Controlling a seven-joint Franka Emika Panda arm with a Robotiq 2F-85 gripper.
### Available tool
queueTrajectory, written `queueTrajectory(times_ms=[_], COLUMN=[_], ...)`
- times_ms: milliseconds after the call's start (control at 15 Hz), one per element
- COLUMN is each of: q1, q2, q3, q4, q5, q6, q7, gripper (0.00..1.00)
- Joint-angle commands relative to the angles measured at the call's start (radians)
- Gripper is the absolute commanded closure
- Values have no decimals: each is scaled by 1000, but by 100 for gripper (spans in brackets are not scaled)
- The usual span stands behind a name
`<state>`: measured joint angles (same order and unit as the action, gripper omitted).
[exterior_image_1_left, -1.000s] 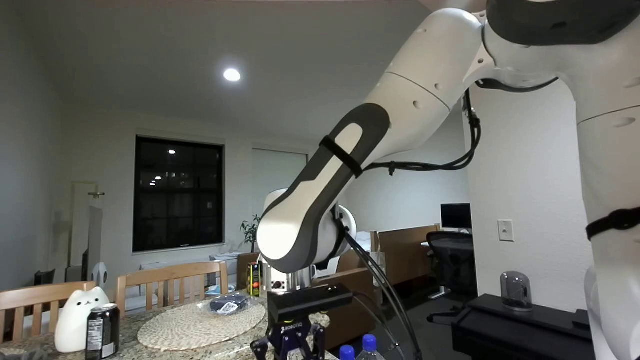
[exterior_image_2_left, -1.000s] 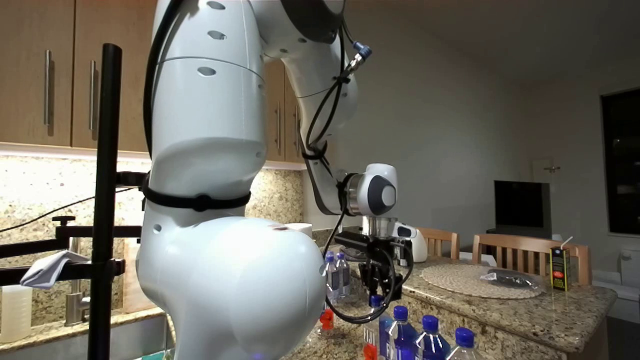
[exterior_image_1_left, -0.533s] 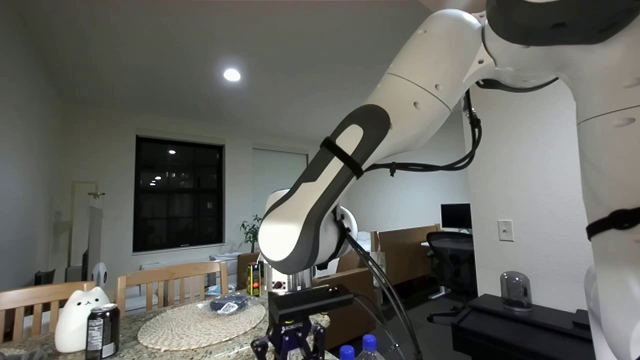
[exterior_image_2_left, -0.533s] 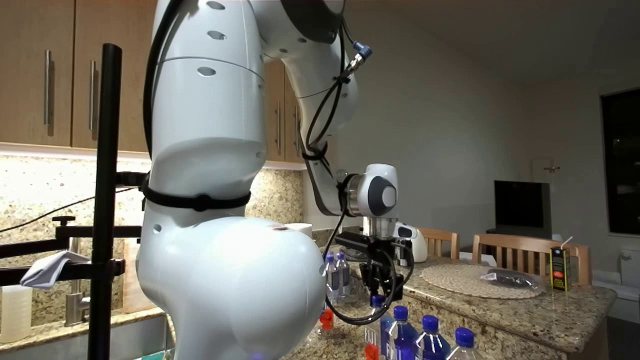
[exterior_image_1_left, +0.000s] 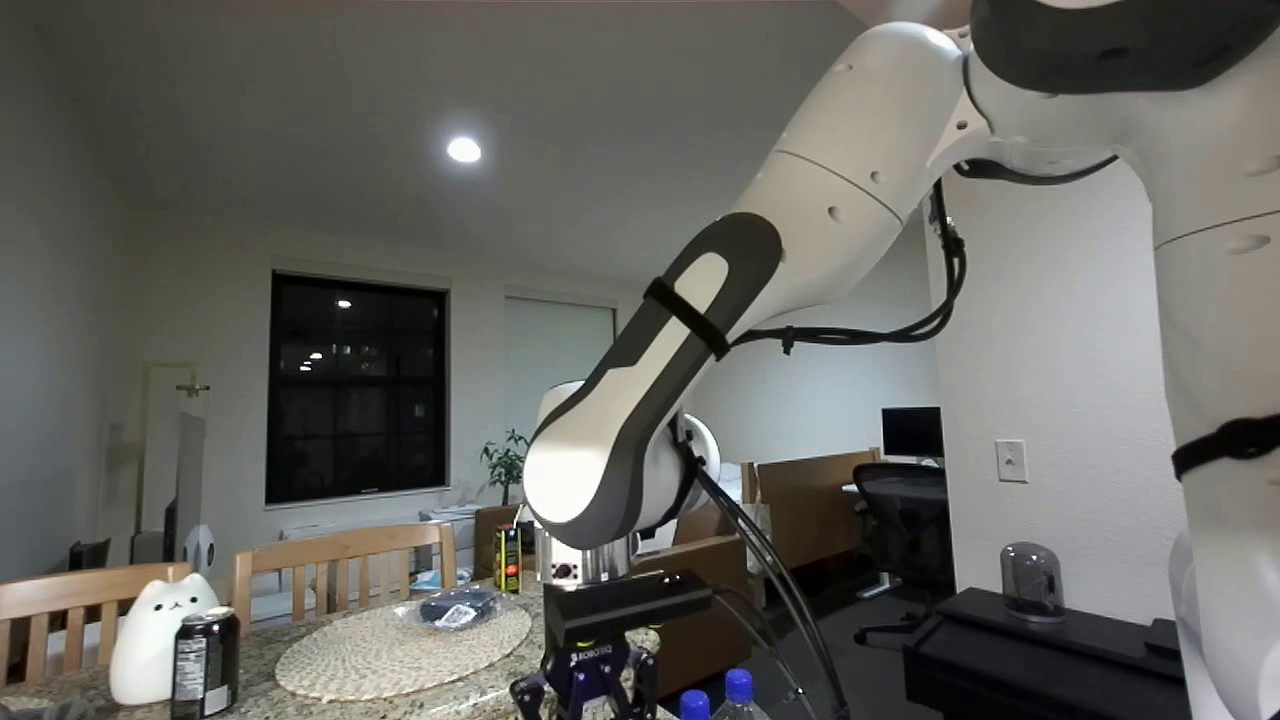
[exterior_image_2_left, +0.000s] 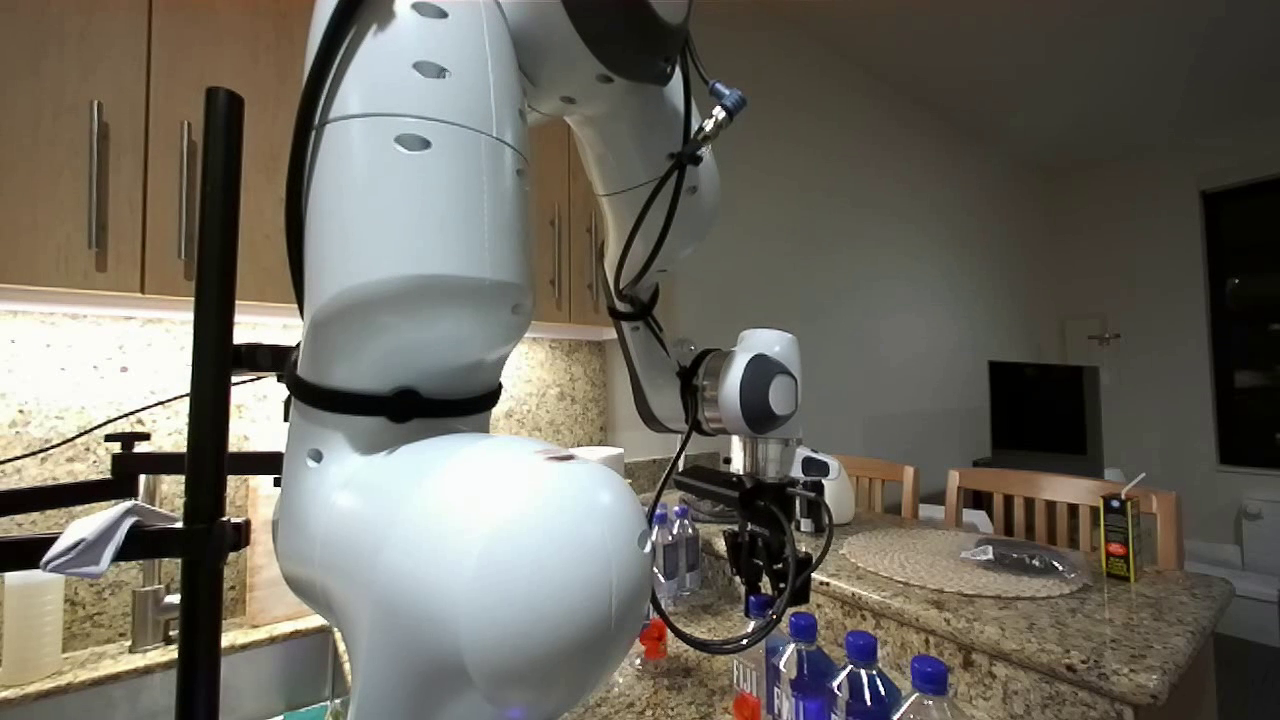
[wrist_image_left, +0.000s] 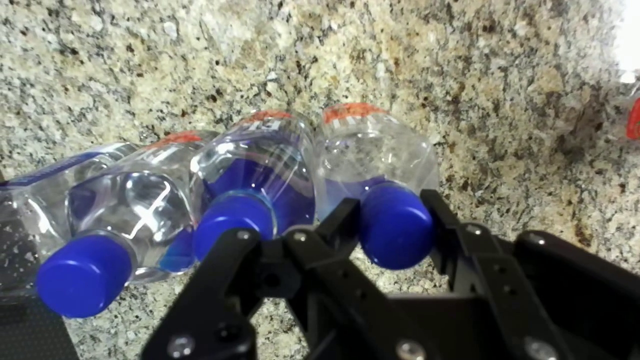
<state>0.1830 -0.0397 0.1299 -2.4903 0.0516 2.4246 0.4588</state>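
Observation:
My gripper (wrist_image_left: 391, 212) is shut on the blue cap (wrist_image_left: 397, 230) of a clear water bottle (wrist_image_left: 380, 152), one finger on each side. In an exterior view this bottle (exterior_image_2_left: 748, 675) stands upright at the far end of a row, with the gripper (exterior_image_2_left: 768, 592) over it. Its base is hidden, so I cannot tell whether it touches the counter. Close beside it stands a second bottle with a blue cap (wrist_image_left: 234, 220), then a third cap (wrist_image_left: 85, 275), and part of another bottle (wrist_image_left: 30, 225). Elsewhere only the gripper's upper part (exterior_image_1_left: 592, 680) shows, fingertips below the frame.
Two more bottles (exterior_image_2_left: 676, 550) stand farther back on the granite counter (wrist_image_left: 500, 60). A raised counter (exterior_image_2_left: 1130, 640) bears a woven mat (exterior_image_1_left: 400, 655), a packaged dark item (exterior_image_1_left: 458, 607), a drink box (exterior_image_2_left: 1120, 538), a white cat figure (exterior_image_1_left: 160, 640) and a can (exterior_image_1_left: 206, 665).
My gripper has shifted slightly right in both exterior views. The held bottle has moved with it, closer to the neighbouring bottle. The grip has stayed the same.

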Motion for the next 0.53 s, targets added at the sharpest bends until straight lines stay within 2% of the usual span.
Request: queueTrajectory(times_ms=[0, 133, 200, 267, 333, 467], q1=[-19, -18, -17, -18, -18, -18], q2=[-28, -27, -27, -28, -28, -28], q3=[4, 5, 6, 6, 6, 6], q4=[-35, -34, -34, -33, -33, -33], q5=[18, 19, 20, 20, 17, 16], q6=[14, 16, 16, 16, 15, 14], q7=[-50, -51, -51, -52, -50, -49], gripper=[85, 86, 66, 39, 37, 27])
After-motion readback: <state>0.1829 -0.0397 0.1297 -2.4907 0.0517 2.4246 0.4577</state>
